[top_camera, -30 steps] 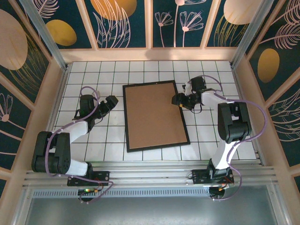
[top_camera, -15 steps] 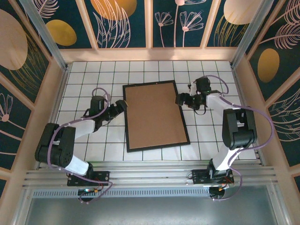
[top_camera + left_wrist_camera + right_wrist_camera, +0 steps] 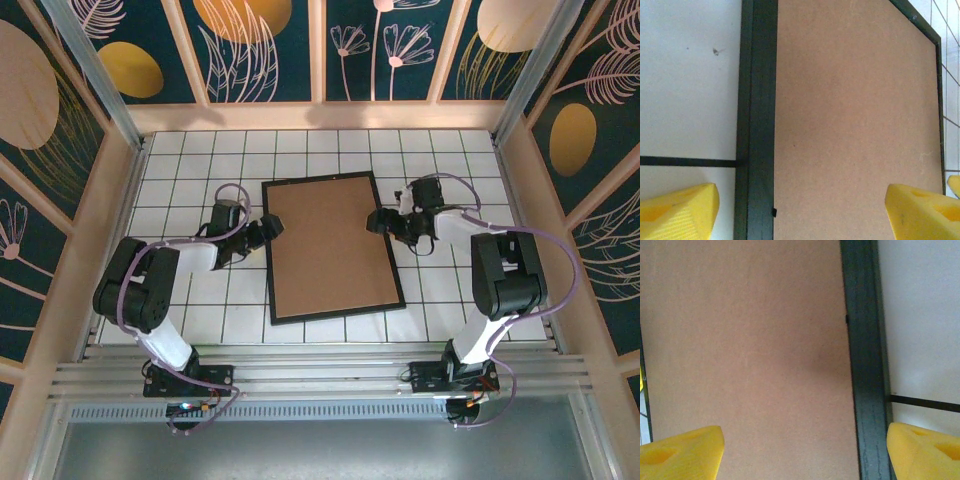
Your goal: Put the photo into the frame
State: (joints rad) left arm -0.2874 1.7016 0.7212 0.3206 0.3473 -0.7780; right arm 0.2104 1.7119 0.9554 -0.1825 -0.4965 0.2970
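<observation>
Lying flat on the white-tiled counter (image 3: 450,160) between the two arms is the frame (image 3: 335,311), back side up. A plain brown backing board (image 3: 328,245) fills its opening. The frame sits slightly skewed to the tile grid.

Left arm: base at the near edge, elbow folded out to the left, forearm reaching right and low over the tiles. The left gripper (image 3: 270,226) sits at the frame's left long rail, about a third of the way down from the far end. In the left wrist view the left gripper (image 3: 801,200) has its yellow fingers (image 3: 680,210) spread wide. One finger is over bare tile outside the rail (image 3: 757,100), the other over the board (image 3: 855,110). Nothing is held.

Right arm: base at the near edge, elbow folded out to the right, forearm angled back toward the centre. The right gripper (image 3: 378,218) points at the frame's right long rail, roughly opposite the left one. In the right wrist view the right gripper (image 3: 805,440) also has its fingers (image 3: 682,452) far apart, straddling the rail (image 3: 862,365). One finger is over the board (image 3: 740,340), the other over tile. Nothing is gripped.

Whether any fingertip touches the surface cannot be told.
</observation>
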